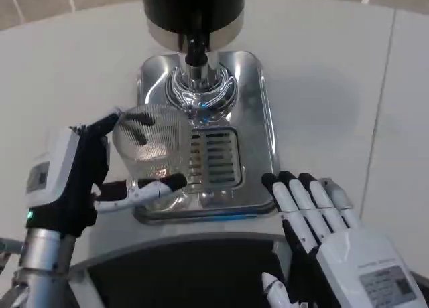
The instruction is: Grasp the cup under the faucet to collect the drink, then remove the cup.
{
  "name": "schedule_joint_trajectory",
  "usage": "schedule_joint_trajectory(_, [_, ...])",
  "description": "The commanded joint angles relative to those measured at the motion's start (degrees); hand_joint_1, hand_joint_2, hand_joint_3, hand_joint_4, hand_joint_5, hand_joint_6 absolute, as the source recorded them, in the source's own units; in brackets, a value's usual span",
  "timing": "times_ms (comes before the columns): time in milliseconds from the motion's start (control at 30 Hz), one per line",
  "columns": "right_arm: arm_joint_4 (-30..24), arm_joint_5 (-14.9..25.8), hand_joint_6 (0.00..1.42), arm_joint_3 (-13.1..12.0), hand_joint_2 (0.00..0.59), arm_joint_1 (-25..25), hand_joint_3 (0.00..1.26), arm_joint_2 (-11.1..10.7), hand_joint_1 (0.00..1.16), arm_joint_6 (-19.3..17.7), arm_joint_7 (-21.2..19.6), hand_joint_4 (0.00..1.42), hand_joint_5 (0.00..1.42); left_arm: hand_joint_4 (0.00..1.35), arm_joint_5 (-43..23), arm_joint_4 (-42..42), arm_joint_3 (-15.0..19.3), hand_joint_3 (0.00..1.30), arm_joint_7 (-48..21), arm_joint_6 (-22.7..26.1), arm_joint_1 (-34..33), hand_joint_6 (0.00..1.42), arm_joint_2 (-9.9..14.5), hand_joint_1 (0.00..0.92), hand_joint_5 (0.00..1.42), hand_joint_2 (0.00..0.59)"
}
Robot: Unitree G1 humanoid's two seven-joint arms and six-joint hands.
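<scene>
Cup (153,142) sits pinched in your left hand (74,181), fingers (144,189) apparently wrapped around it, left of the faucet (196,57) over the drip tray (249,120). Right hand (328,234) rests spread. Slide the rim under the spout, level.

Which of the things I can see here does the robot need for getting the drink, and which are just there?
Needed for the job:
- clear cup, held by the left hand
- faucet of the drink dispenser
- steel drip tray with its grille

Just there:
- right hand, holding nothing, fingers straight
- white table
</scene>
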Motion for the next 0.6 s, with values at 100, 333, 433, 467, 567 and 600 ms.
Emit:
schedule_joint_trajectory(100, [-0.38, 0.18, 0.00, -0.03, 0.586, -0.38, 0.00, 0.23, 0.00, 0.91, 0.73, 0.00, 0.00, 1.22, 2.07, 7.00, -3.88, 1.06, 5.24, 1.65, -6.24, 1.42, 0.12, 0.669, 1.41, 0.059])
schedule_joint_trajectory(333, [-0.33, 0.34, 0.00, -0.10, 0.586, -0.55, 0.00, 0.36, 0.00, 1.50, 0.97, 0.00, 0.00, 1.22, 2.20, 13.32, -8.28, 1.06, 8.60, 3.83, -11.44, 1.42, -1.09, 0.671, 1.41, 0.060])
schedule_joint_trajectory(433, [-0.32, 0.39, 0.00, -0.01, 0.586, -0.49, 0.00, 0.37, 0.00, 1.64, 1.13, 0.00, 0.00, 1.22, 1.71, 16.21, -9.16, 1.06, 9.82, 4.55, -14.18, 1.42, -1.15, 0.673, 1.41, 0.061])
schedule_joint_trajectory(467, [-0.32, 0.39, 0.00, 0.08, 0.586, -0.48, 0.00, 0.39, 0.00, 1.69, 1.21, 0.00, 0.00, 1.22, 1.63, 17.01, -9.39, 1.06, 10.16, 4.66, -14.85, 1.42, -1.13, 0.674, 1.41, 0.061])
schedule_joint_trajectory(567, [-0.36, 0.28, 0.00, 0.31, 0.586, -0.60, 0.00, 0.42, 0.00, 1.77, 1.40, 0.00, 0.00, 1.22, 1.46, 19.91, -10.05, 1.07, 11.15, 5.21, -16.86, 1.42, -1.13, 0.675, 1.41, 0.062])
schedule_joint_trajectory(600, [-0.39, 0.20, 0.00, 0.36, 0.586, -0.67, 0.00, 0.47, 0.00, 1.85, 1.47, 0.00, 0.00, 1.22, 1.20, 21.13, -10.18, 1.07, 11.41, 5.49, -17.56, 1.42, -1.15, 0.676, 1.41, 0.062])
